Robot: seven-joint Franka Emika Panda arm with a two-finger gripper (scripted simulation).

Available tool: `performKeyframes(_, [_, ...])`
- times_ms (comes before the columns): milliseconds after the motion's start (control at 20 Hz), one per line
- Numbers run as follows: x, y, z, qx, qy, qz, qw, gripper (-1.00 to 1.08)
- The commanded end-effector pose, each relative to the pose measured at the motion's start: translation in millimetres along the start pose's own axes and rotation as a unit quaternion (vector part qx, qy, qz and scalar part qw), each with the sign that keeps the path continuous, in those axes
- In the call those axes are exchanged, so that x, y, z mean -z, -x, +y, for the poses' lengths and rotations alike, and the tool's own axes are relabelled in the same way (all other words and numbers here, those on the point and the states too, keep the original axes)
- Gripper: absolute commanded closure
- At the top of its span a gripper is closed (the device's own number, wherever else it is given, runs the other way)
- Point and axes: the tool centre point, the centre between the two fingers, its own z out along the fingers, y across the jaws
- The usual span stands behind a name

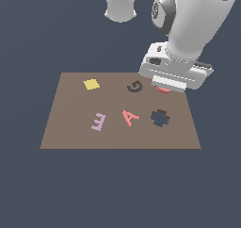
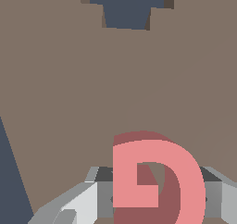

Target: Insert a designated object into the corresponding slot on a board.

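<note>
We see the gripper (image 1: 164, 86) low over the board (image 1: 70, 128), closed on the red-pink G block (image 2: 157, 181), fingers (image 2: 69, 209) at its sides. Block sits just beside the G slot (image 1: 134, 86), twd the cog cutout (image 1: 160, 118) side.

place: simulated test scene | evidence: flat-shaded brown board (image 1: 70, 128), featureless dark blue ground (image 1: 117, 189)

Fingers (image 2: 88, 200) low, flanking the block (image 2: 157, 181)
</note>
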Motion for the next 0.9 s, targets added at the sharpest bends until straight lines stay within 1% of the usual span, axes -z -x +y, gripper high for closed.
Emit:
performKeyframes(0, [0, 1, 1, 0.014, 0.0, 0.0, 0.9999, 1.08])
performKeyframes(300, [1, 6, 5, 0.069, 0.0, 0.0, 0.9976, 1.08])
performKeyframes(500, [1, 10, 9, 0.12, 0.0, 0.0, 0.9928, 1.08])
performKeyframes(700, [2, 14, 15, 0.181, 0.0, 0.0, 0.9834, 1.08])
performKeyframes(850, [2, 17, 20, 0.234, 0.0, 0.0, 0.9722, 1.08])
